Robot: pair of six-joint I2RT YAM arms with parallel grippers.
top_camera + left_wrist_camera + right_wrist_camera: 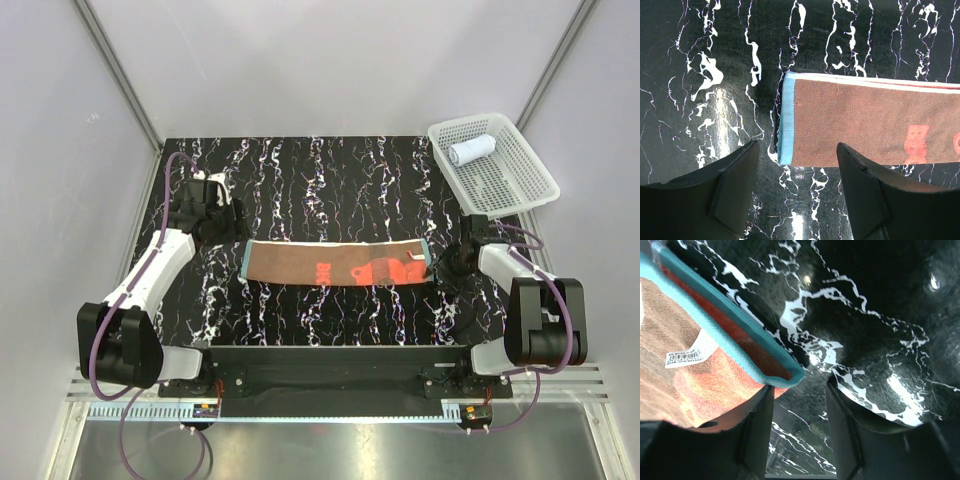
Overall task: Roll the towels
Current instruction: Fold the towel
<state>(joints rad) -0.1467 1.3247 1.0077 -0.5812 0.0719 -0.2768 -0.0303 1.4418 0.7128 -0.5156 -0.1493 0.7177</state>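
Left pincer [797,197] hangs open over the teal-edged left end of the orange-red towel [335,265]. The right pincer [796,432] sits at that towel's right corner, jaws apart with bare table [300,180] showing between them and nothing pinched. About half the job looks done: the white towel [471,151] lies rolled in the mesh basket [540,187], beyond the orange-red towel's right end. The orange-red towel lies flat, brown side up, not yet rolled.
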